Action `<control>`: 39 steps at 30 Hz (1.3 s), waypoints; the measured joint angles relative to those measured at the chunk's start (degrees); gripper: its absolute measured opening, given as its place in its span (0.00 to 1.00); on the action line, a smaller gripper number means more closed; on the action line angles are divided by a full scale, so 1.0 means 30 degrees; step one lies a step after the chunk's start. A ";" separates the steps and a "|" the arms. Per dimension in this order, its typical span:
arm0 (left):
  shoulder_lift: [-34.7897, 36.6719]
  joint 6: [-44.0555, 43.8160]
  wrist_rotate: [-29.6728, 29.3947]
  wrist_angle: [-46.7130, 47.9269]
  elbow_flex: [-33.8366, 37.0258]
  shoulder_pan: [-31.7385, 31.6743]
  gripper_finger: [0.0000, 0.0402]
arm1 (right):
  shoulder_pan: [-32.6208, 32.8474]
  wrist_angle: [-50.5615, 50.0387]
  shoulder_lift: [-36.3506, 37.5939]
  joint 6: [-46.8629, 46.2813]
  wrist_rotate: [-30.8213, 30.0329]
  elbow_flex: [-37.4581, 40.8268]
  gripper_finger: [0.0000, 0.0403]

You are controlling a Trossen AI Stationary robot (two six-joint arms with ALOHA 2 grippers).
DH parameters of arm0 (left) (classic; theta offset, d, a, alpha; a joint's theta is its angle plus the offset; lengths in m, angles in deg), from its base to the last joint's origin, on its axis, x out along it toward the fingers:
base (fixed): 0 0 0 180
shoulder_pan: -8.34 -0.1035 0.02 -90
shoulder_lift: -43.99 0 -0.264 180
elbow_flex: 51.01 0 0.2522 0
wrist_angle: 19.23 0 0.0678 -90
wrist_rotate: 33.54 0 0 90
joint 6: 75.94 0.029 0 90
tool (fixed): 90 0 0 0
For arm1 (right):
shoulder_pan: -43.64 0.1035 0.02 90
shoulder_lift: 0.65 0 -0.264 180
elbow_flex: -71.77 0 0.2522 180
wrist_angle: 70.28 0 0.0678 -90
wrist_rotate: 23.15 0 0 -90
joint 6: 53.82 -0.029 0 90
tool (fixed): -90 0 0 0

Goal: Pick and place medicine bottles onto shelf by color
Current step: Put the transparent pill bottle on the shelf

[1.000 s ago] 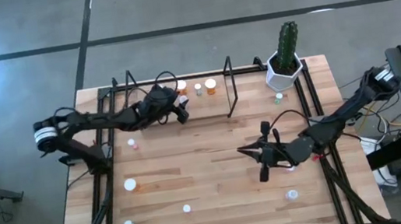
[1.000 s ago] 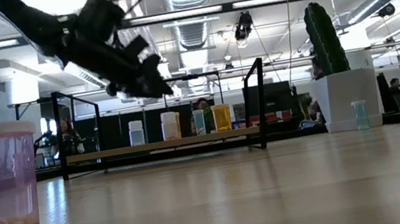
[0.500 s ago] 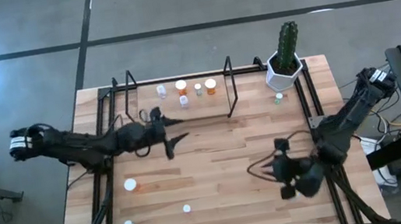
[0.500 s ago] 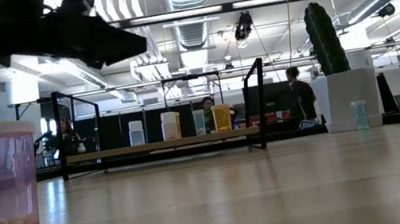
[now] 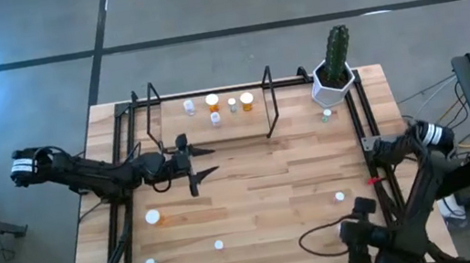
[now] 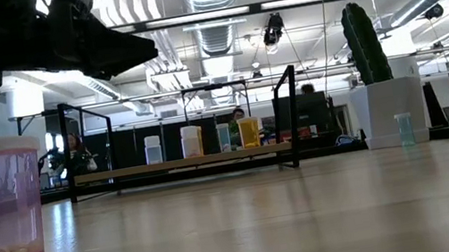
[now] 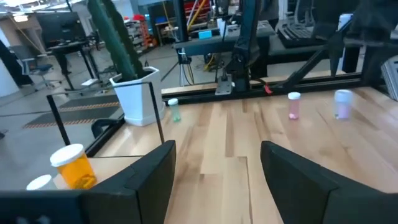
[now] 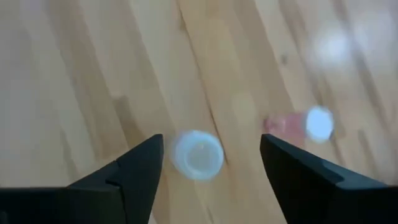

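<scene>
The shelf (image 5: pixel 215 120) stands at the table's far side and carries several medicine bottles, among them an orange one (image 5: pixel 247 101) and a clear one (image 5: pixel 189 107). My left gripper (image 5: pixel 194 169) hovers open just in front of the shelf, with nothing between its fingers (image 7: pixel 214 180). Near the table's front right corner my right gripper (image 5: pixel 358 236) points down, open. A white-capped bottle (image 8: pixel 198 154) stands on the table below the gap between its fingers. A pink bottle (image 5: pixel 339 197) stands beside it. More loose bottles stand upright at the near left (image 5: pixel 152 217) (image 5: pixel 218 243).
A white pot with a green cactus (image 5: pixel 334 71) stands at the far right corner, with a small greenish bottle (image 5: pixel 326 116) in front of it. Black frame rails run along both table sides (image 5: pixel 123 221). The middle of the wooden top is bare. A pink bottle (image 6: pixel 12 200) looms close in the low view.
My left gripper has drawn back from the shelf toward the near edge and a little left. My right gripper has swung from the table's middle right toward the near right corner and now points down over a white-capped bottle. A pink bottle shows where it was.
</scene>
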 joint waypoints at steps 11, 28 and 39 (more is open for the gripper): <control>0.0007 -0.0021 0.0075 0.0047 0.0015 0.0004 0.54 | -0.0209 0.0944 -0.0383 -0.0446 0.1445 0.0778 0.60; 0.0907 -0.0021 0.0068 0.1239 0.0138 -0.0003 0.54 | -0.0853 0.4261 0.0842 0.0889 0.2111 0.3070 0.31; 0.3731 -0.0001 0.0061 0.2429 0.0815 -0.0025 0.54 | -0.6589 0.4389 0.1869 1.1355 0.0473 -0.1262 0.31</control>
